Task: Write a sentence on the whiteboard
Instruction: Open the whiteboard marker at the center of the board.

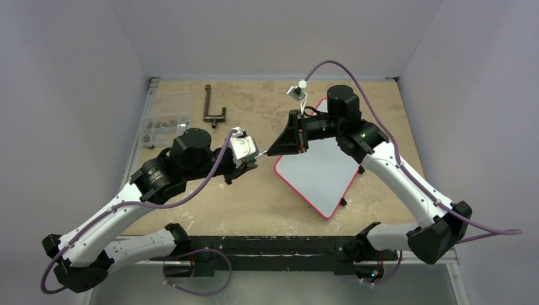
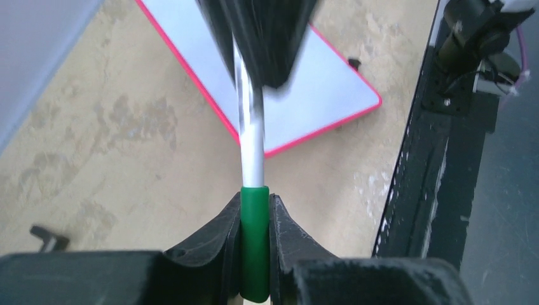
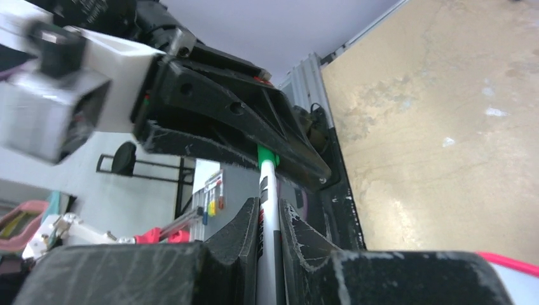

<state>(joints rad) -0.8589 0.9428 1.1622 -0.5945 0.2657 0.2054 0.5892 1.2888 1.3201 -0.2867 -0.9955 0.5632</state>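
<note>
Clamped right under the left wrist lens is the green cap (image 2: 254, 254) of a marker (image 2: 251, 146), with the left pincer (image 2: 255, 210) clenched on it from both sides. The silver-white barrel runs straight out of the cap into the right pincer (image 3: 270, 216), whose fingers are closed around it (that wrist view shows the green end disappearing into the other arm's fingers). From above, the two pincers meet tip to tip over bare tabletop (image 1: 254, 203), just beside the left corner of the whiteboard (image 1: 321, 175).

By my reading, the task has hardly begun. The whiteboard lies flat on the right half of the tabletop, turned at an angle, and every part of its face that shows is blank. The sentence is all yet to be written. The cap seems to be on, since no gap shows where it meets the barrel, so pulling it off looks like the step in hand.

Some things cannot be checked:
- The nib is nowhere in view.
- The board's far corner is covered by the right arm in the top view.
- The right pincer is a dark blur in the left wrist view.
- The print on the barrel is too small to read.
</note>
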